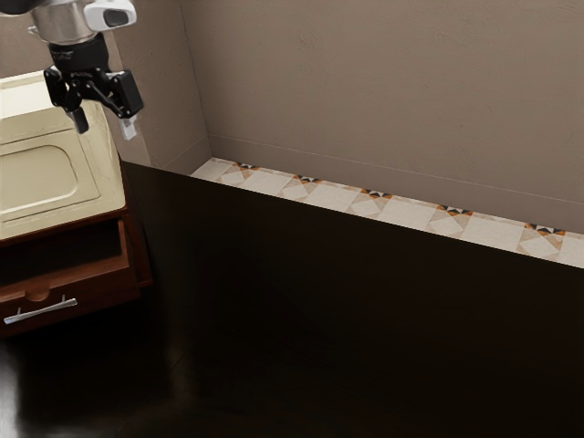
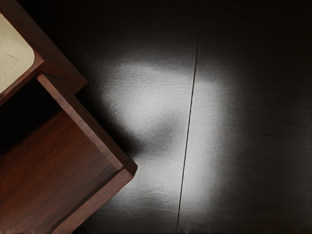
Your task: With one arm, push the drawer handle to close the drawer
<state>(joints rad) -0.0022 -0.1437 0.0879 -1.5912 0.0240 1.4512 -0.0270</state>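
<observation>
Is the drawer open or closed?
The drawer is open: it sticks out from the cabinet, and you can see down inside it.

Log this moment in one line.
gripper: open, raised, empty | drawer: pulled out | handle: untouched, gripper well above | closing: not done

One arm (image 1: 66,29), carrying one hand (image 1: 105,130) with two fingers (image 1: 129,129). One desk (image 1: 319,319), one seam (image 2: 187,131) across its surface. One cabinet (image 1: 137,246), one cream panel (image 1: 38,173) on it. One drawer (image 1: 102,286), one notch (image 1: 36,295) in its front; one handle (image 1: 41,312), two posts joining it to drawer. One tiled floor (image 1: 342,203), five orange-and-black motifs (image 1: 376,192) countable along its visible strip.
</observation>
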